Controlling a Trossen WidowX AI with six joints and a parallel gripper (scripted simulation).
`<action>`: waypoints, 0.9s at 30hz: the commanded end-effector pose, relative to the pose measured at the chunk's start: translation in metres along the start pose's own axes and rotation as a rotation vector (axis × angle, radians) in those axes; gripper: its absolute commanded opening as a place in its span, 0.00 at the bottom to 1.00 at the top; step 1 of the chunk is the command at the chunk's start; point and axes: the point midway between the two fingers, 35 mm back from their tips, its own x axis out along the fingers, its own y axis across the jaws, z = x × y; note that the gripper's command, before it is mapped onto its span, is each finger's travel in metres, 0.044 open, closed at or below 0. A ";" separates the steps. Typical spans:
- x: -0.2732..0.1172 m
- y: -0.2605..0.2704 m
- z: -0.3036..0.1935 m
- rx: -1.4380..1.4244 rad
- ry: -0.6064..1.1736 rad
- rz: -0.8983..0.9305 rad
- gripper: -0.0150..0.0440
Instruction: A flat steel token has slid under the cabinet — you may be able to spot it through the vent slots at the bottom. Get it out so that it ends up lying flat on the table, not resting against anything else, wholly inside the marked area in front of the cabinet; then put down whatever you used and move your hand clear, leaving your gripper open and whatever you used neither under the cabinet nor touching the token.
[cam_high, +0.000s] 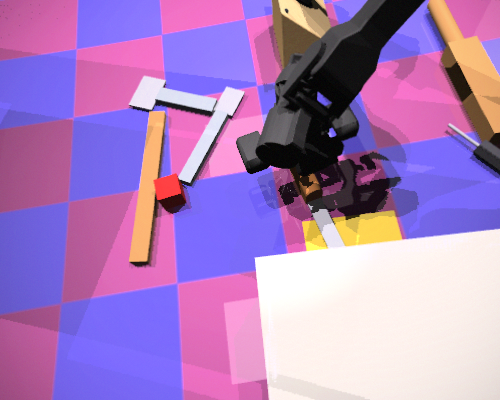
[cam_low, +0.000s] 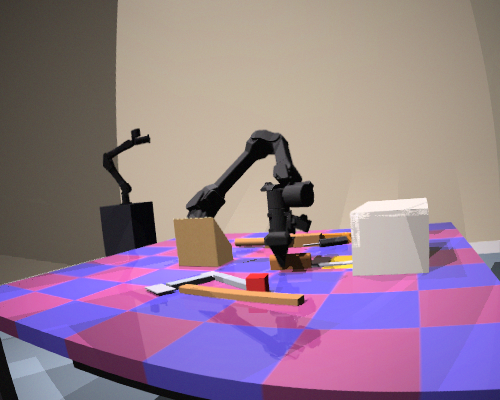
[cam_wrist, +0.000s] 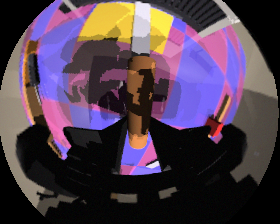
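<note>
My gripper (cam_high: 299, 169) (cam_low: 283, 264) (cam_wrist: 138, 118) points down, low over the table, shut on the brown handle (cam_high: 307, 185) (cam_wrist: 140, 95) of a tool. Its flat grey blade (cam_high: 327, 227) (cam_wrist: 141, 32) extends over the yellow marked area (cam_high: 375, 225) (cam_wrist: 105, 22) toward the white cabinet (cam_high: 380, 320) (cam_low: 390, 240). In the top view the cabinet top hides the blade's far end and part of the yellow area. Dark vent slots show at the top of the wrist view. I cannot make out the steel token in any view.
A red cube (cam_high: 169, 191) (cam_low: 256, 282) lies by a wooden strip (cam_high: 148, 200) (cam_low: 240, 295) and a pale grey angled piece (cam_high: 204, 145). A wooden wedge block (cam_low: 200, 242) stands near the arm's base. An orange wooden piece (cam_high: 475, 75) and a black-handled rod (cam_high: 490, 156) lie on the far side.
</note>
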 end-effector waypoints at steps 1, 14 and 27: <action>0.001 0.000 -0.008 -0.001 0.004 0.000 0.25; 0.001 -0.001 -0.025 -0.001 0.005 0.000 0.25; 0.001 -0.002 -0.044 0.000 0.006 -0.001 0.25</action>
